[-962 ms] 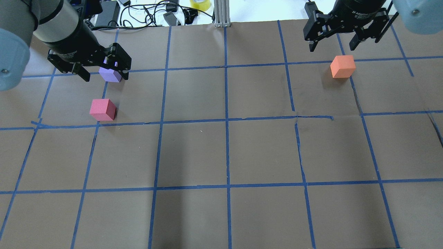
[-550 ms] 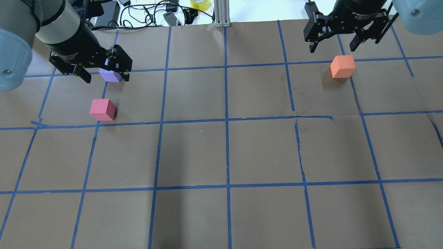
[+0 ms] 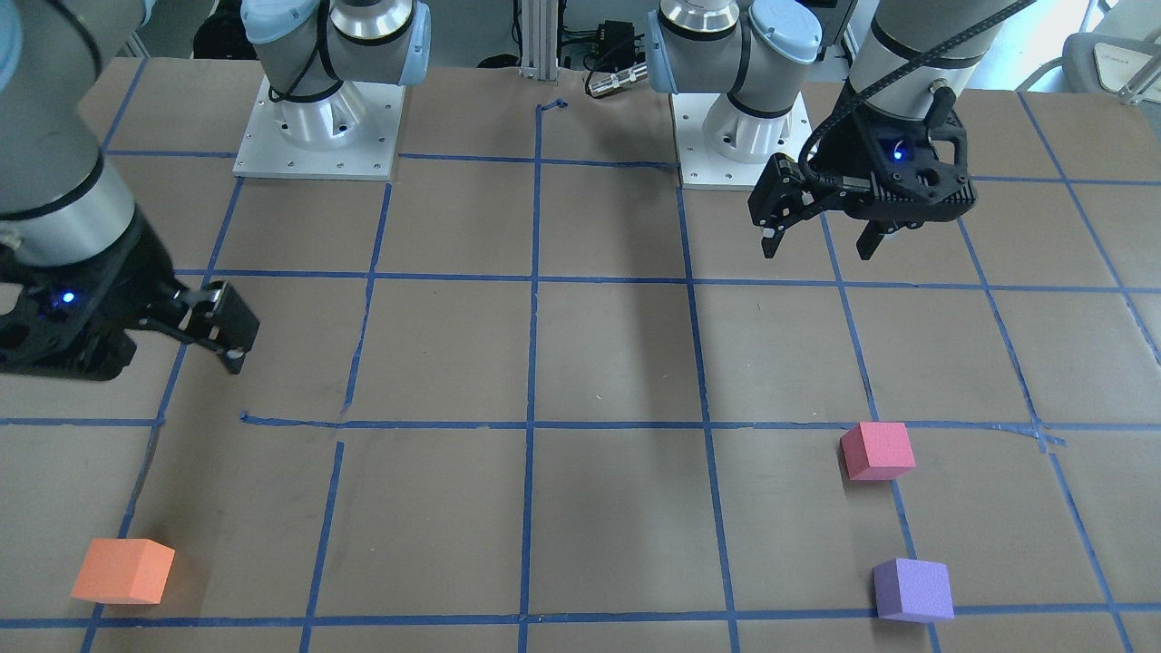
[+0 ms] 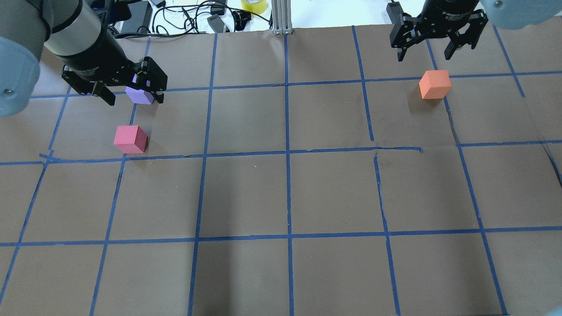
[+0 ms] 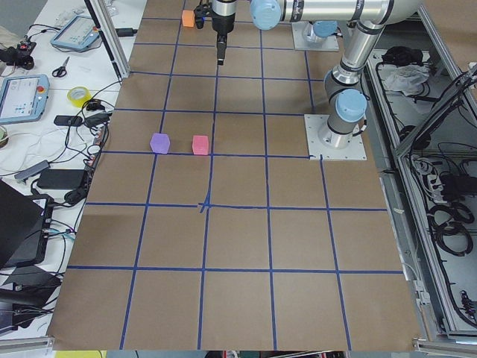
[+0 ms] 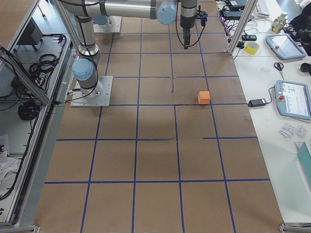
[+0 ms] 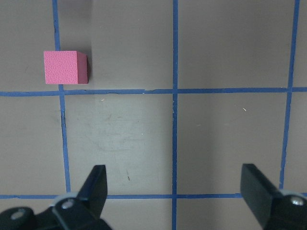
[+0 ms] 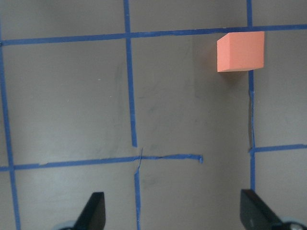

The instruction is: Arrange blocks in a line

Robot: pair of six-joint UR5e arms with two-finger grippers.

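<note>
Three foam cubes lie apart on the brown table. The purple block (image 4: 139, 96) (image 3: 913, 589) is far left, half hidden in the overhead view by my left gripper (image 4: 134, 99) (image 3: 816, 249) (image 7: 175, 191). That gripper hangs open and empty, high above the table. The pinkish-red block (image 4: 130, 139) (image 3: 876, 450) (image 7: 65, 67) sits just nearer than the purple one. The orange block (image 4: 434, 84) (image 3: 122, 570) (image 8: 241, 51) is far right. My right gripper (image 4: 423, 56) (image 8: 175, 215) is open and empty, raised above the table beside the orange block.
Blue tape lines (image 4: 287, 153) mark a grid on the table. Cables, a power adapter (image 4: 136, 17) and a yellow tape roll (image 4: 253, 5) lie past the far edge. An aluminium post (image 4: 281, 17) stands there. Both arm bases (image 3: 317, 127) (image 3: 739, 136) stand at the robot's side.
My right gripper has drawn slightly down and away toward the far edge. My left gripper has shifted only a little. No block has moved.
</note>
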